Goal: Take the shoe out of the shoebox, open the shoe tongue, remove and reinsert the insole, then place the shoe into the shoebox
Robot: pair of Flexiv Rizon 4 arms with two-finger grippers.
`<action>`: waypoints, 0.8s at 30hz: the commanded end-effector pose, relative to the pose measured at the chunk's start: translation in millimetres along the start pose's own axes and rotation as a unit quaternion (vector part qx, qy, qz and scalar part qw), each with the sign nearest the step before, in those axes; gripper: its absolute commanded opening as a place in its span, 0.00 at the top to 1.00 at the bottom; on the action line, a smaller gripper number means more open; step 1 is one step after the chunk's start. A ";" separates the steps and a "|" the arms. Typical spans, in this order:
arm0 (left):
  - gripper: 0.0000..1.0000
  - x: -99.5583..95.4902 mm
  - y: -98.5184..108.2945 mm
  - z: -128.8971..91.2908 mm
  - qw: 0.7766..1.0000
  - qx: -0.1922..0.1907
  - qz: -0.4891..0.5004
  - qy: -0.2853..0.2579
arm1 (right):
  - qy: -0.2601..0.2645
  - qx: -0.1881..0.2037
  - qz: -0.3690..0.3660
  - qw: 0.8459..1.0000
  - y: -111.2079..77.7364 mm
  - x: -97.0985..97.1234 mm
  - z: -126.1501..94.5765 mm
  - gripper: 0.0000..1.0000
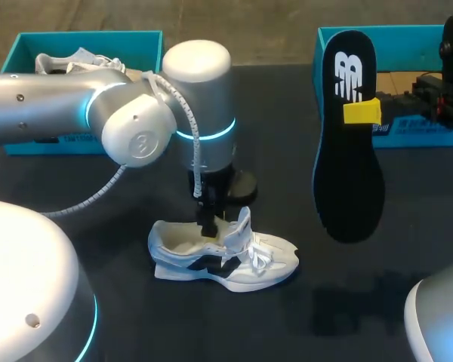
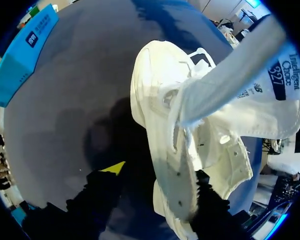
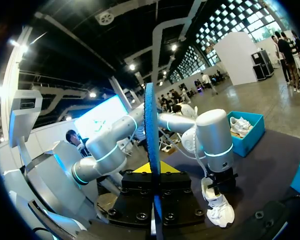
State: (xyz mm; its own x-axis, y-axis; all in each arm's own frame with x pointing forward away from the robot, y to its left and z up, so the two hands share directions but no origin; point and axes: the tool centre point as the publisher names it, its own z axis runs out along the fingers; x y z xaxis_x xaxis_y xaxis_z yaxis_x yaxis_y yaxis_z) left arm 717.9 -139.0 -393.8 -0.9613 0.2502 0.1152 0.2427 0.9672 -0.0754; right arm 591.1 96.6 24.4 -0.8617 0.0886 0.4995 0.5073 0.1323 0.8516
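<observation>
A white shoe [image 1: 234, 260] with black side stripes lies on the black table, its tongue [image 1: 244, 223] pulled up. My left gripper [image 1: 208, 226] hangs straight down over the shoe's heel opening. In the left wrist view the left gripper [image 2: 157, 180] straddles the shoe's [image 2: 190, 130] side wall, open: one yellow fingertip [image 2: 114, 167] stands outside, clear of the shoe, while the other finger is inside the opening. My right gripper [image 1: 362, 111] holds the black insole [image 1: 349, 158] upright in the air at the right, shut on it. That insole [image 3: 151, 130] shows edge-on between the right gripper [image 3: 154, 170] fingers.
A teal shoebox [image 1: 143, 41] with another white shoe [image 1: 75, 60] stands at the back left, behind my left arm. A second teal box [image 1: 419, 132] stands at the back right, behind the insole.
</observation>
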 end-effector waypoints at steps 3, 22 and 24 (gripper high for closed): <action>1.00 -2.6 -1.7 3.6 1.000 0.001 -0.004 -0.001 | 0.001 0.001 0.000 1.000 1.7 -2.2 2.1 1.00; 1.00 14.5 2.3 -39.5 0.995 -0.008 0.096 0.004 | 0.001 0.001 0.000 1.000 1.7 -2.2 2.1 1.00; 1.00 19.5 2.8 -45.2 0.992 -0.018 0.126 0.008 | 0.001 0.001 0.000 1.000 1.7 -2.2 2.1 1.00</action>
State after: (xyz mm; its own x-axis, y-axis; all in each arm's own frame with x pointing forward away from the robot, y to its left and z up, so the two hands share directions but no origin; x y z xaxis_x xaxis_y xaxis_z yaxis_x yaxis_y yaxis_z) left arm 711.5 -133.7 -364.3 -0.8809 0.4589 0.1156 0.4521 0.8883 -0.0806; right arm 591.3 96.8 24.5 -0.8617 0.0884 0.4996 0.5073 0.1326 0.8515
